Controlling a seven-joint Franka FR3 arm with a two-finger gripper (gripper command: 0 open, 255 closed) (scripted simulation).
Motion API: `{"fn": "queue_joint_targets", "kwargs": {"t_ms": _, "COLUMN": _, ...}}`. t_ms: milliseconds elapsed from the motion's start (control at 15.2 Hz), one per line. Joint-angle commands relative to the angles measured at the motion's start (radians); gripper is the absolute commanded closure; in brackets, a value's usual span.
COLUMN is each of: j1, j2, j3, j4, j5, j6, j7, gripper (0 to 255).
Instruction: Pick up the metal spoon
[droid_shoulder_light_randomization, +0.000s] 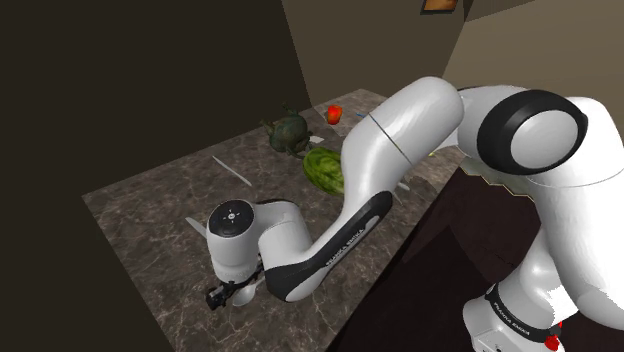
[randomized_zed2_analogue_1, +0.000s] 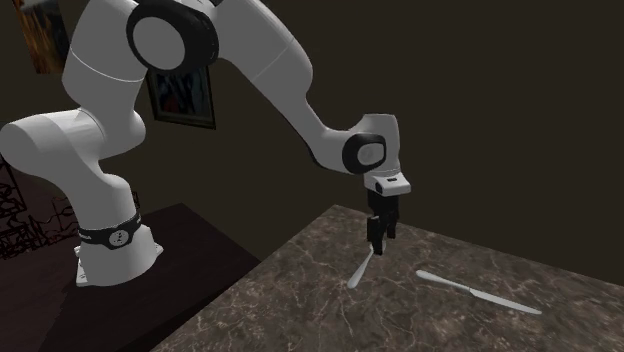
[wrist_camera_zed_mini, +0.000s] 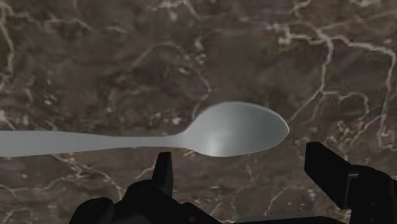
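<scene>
The black two-finger pincer (randomized_zed2_analogue_1: 379, 238) hovers spread above the slim grey spoon (wrist_camera_zed_mini: 238, 130) lying flat on the dark marbled desk (randomized_zed2_analogue_1: 300, 300), at its seven o'clock in the second exterior view, and closing on that rounded bowl could squirt it free.

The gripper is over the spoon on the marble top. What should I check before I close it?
1. Black two-finger gripper open: ok, its fingers stand apart in the wrist view.
2. Grey metal spoon lying flat on the dark veined marble top: ok.
3. Spoon between the fingers: ok for the bowl, but the handle runs out past one finger.
4. Closing direction across the spoon: probably not ok, since the fingers look set to close along its length.
5. Fingertips low enough to clasp: cannot tell.
6. Long silver knife apart from the gripper: ok. It lies further to the second exterior view's right.
</scene>
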Motion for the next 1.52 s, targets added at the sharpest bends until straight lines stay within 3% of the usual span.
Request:
{"fn": "queue_joint_targets", "kwargs": {"t_ms": 0, "j1": 0.002, "j2": 0.004, "j3": -0.002, "j4": 0.002, "j5": -0.002, "j6": 0.003, "j7": 0.002, "gripper": 255}}
{"fn": "queue_joint_targets", "kwargs": {"t_ms": 594, "j1": 0.003, "j2": 0.006, "j3": -0.003, "j4": 0.004, "j5": -0.003, "j6": 0.003, "j7": 0.002, "gripper": 255}}
{"fn": "queue_joint_targets", "kwargs": {"t_ms": 1452, "j1": -0.045, "j2": -0.116, "j3": 0.064, "j4": -0.014, "j5": 0.079, "j6": -0.096, "j7": -0.061, "gripper": 255}}
